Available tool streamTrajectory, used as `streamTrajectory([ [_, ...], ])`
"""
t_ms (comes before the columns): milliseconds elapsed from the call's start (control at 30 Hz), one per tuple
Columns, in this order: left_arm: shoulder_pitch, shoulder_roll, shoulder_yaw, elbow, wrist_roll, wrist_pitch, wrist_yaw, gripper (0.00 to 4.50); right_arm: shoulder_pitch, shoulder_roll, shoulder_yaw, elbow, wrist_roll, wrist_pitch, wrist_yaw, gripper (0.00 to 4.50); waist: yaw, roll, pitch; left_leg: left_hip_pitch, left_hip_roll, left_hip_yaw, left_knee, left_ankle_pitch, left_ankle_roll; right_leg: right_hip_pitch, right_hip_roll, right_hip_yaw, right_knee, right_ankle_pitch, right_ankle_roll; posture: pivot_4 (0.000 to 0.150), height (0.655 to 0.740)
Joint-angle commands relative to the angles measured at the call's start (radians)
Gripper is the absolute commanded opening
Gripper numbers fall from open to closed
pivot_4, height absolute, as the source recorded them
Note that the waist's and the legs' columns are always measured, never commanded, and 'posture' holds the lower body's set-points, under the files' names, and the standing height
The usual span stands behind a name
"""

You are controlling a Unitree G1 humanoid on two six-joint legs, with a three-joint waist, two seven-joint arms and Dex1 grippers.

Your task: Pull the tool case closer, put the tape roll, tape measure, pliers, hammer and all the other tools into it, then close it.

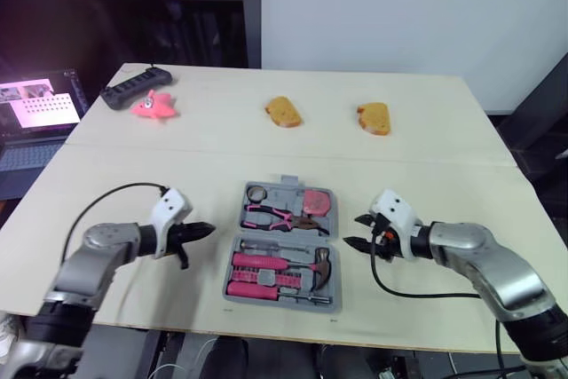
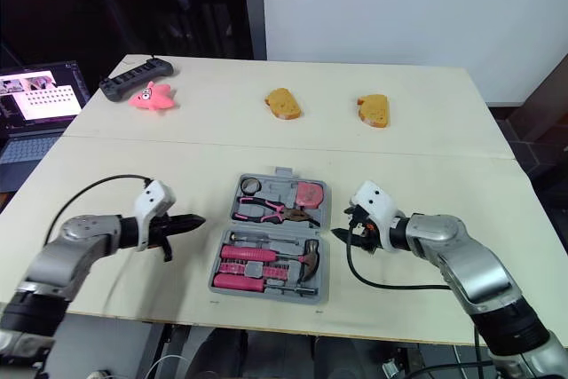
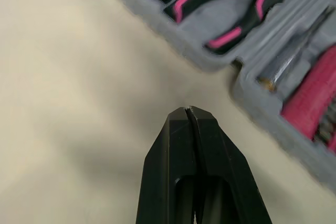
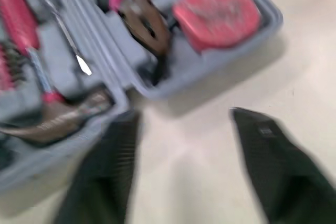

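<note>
The grey tool case (image 1: 286,246) lies open near the table's front edge. Its far half holds the tape roll (image 1: 256,193), pink-handled pliers (image 1: 272,216) and the pink tape measure (image 1: 315,202). Its near half holds the hammer (image 1: 321,265) and pink-handled tools (image 1: 259,274). My left gripper (image 1: 204,232) hovers just left of the case with its black fingers (image 3: 191,145) pressed together, empty. My right gripper (image 1: 358,230) is just right of the case, open with nothing between its fingers (image 4: 265,153).
At the back of the table (image 1: 444,122) lie two bread pieces (image 1: 283,111) (image 1: 374,117), a pink star toy (image 1: 155,106) and a black power strip (image 1: 135,86). A laptop (image 1: 35,122) sits off the table's left side.
</note>
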Motion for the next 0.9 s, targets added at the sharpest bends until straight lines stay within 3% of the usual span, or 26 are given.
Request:
streamTrajectory([
  [33, -0.042, -0.05, -0.055, 0.062, 0.058, -0.082, 0.003, 0.0, -0.024, 0.006, 0.052, 0.002, -0.047, 0.013, 0.016, 0.68, -0.002, 0.0, 0.0, 0.0, 0.0, 0.0, 0.0, 0.0, 0.0, 0.0, 0.0, 0.0, 0.0, 0.0, 0.0, 0.15, 0.74],
  [67, -0.052, -0.065, -0.074, 0.081, 0.075, -0.1, 0.003, 0.0, -0.035, 0.016, 0.072, 0.008, -0.058, 0.024, 0.014, 0.18, -0.005, 0.0, 0.0, 0.0, 0.0, 0.0, 0.0, 0.0, 0.0, 0.0, 0.0, 0.0, 0.0, 0.0, 0.0, 0.15, 0.74],
  [100, -0.058, -0.076, -0.09, 0.097, 0.092, -0.116, 0.001, 0.0, -0.044, 0.021, 0.093, 0.012, -0.072, 0.03, 0.016, 0.08, -0.006, 0.0, 0.0, 0.0, 0.0, 0.0, 0.0, 0.0, 0.0, -0.001, 0.0, 0.0, 0.0, 0.0, 0.0, 0.15, 0.74],
  [400, -0.06, -0.124, -0.144, 0.114, 0.163, -0.14, 0.0, 0.0, -0.118, 0.112, 0.206, 0.072, -0.172, 0.035, 0.02, 0.08, 0.001, 0.001, -0.001, 0.001, 0.0, 0.0, 0.003, 0.0, 0.0, 0.002, 0.0, 0.0, 0.001, 0.0, 0.001, 0.15, 0.74],
  [567, -0.03, -0.127, -0.148, 0.07, 0.169, -0.116, -0.011, 0.0, -0.131, 0.157, 0.241, 0.007, -0.171, 0.087, 0.047, 0.08, -0.004, 0.003, -0.004, 0.002, 0.0, 0.0, 0.002, 0.0, 0.0, 0.002, 0.0, 0.0, 0.002, 0.0, 0.001, 0.15, 0.74],
  [900, 0.205, -0.042, -0.113, -0.167, 0.155, -0.042, 0.003, 0.0, -0.058, 0.155, 0.257, -0.154, -0.162, 0.16, 0.053, 0.08, -0.03, 0.007, -0.007, 0.002, 0.0, 0.0, -0.004, -0.002, 0.003, 0.0, 0.0, 0.0, 0.001, 0.0, 0.001, 0.15, 0.74],
])
